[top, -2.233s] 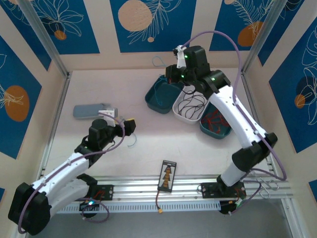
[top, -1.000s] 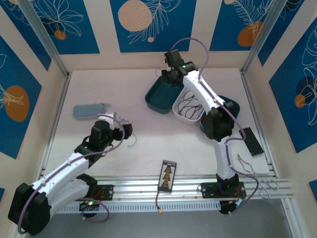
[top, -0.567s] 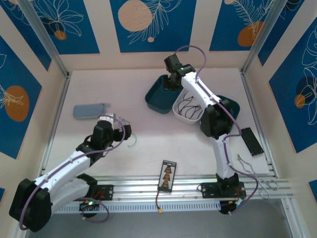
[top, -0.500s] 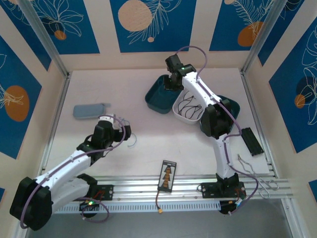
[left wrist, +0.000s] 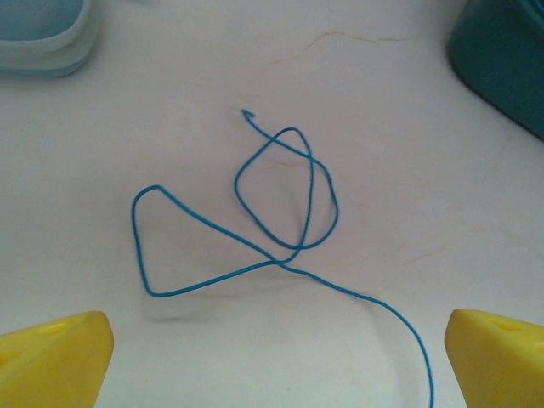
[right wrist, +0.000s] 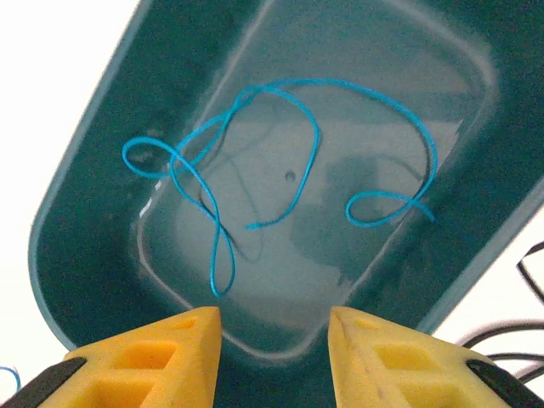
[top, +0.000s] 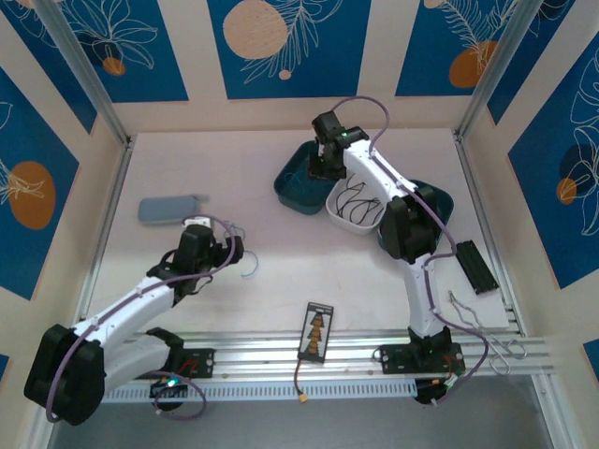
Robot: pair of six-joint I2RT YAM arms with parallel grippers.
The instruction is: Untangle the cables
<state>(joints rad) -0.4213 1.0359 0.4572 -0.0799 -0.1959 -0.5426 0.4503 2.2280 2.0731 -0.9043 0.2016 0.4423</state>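
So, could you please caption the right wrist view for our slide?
Right gripper open above blue wire lying in the teal tray.

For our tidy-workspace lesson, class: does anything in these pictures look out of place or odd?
One thin blue wire lies loose on the white table, looped over itself, outside the trays. Another blue wire already sits in the dark teal plastic tray, so the loose one looks stray.
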